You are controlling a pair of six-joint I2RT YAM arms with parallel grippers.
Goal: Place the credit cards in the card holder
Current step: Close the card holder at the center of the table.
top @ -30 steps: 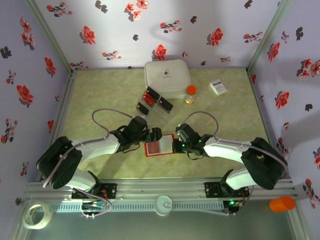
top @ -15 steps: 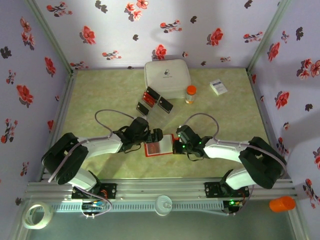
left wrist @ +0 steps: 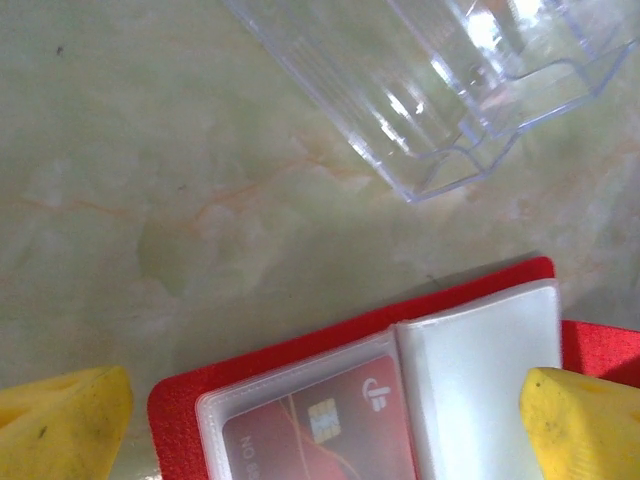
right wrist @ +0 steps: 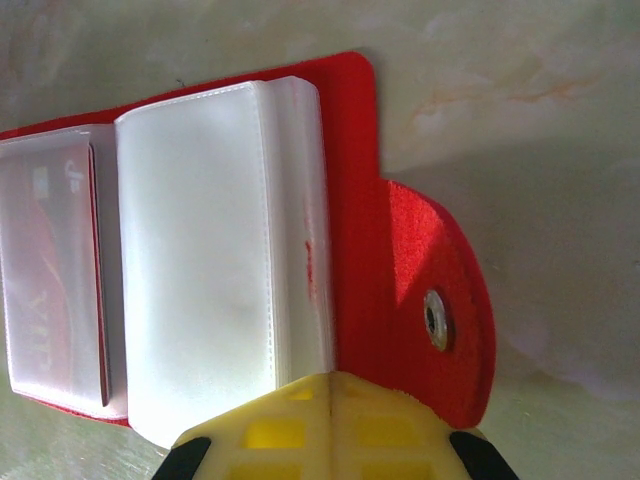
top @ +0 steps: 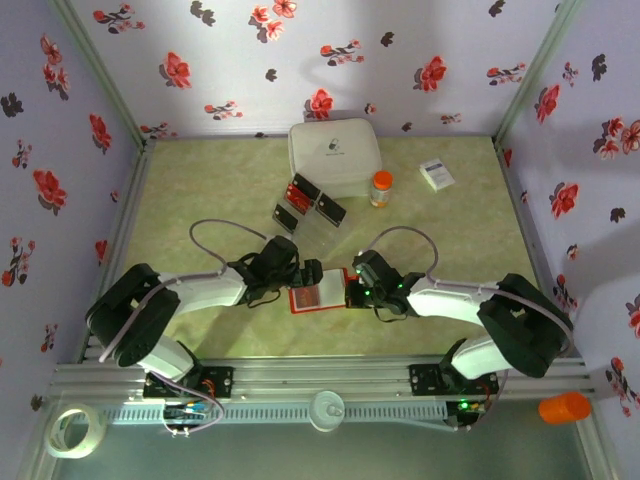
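The red card holder (top: 318, 294) lies open on the table between both arms. In the left wrist view its clear sleeve shows one red credit card (left wrist: 330, 425) with a chip, beside an empty pale pocket (left wrist: 480, 370). My left gripper (left wrist: 320, 440) hovers open over it, yellow fingertips (left wrist: 60, 420) wide on either side. My right gripper (right wrist: 330, 425) is shut, its tips resting on the holder's near edge (right wrist: 360, 200) next to the snap tab (right wrist: 435, 320). The stored credit card (right wrist: 50, 280) shows at the left. Another red credit card (top: 296, 192) stands farther back among the black cards.
A clear plastic stand (left wrist: 440, 90) lies just beyond the holder. Small black cards in the stand, a big white lidded box (top: 333, 156), an orange-capped bottle (top: 381, 187) and a small white printed box (top: 436, 175) sit at the back. Flowered walls close three sides.
The left arm's elbow has shifted slightly right while its gripper stays over the holder's left half. The right arm and the holder have not moved.
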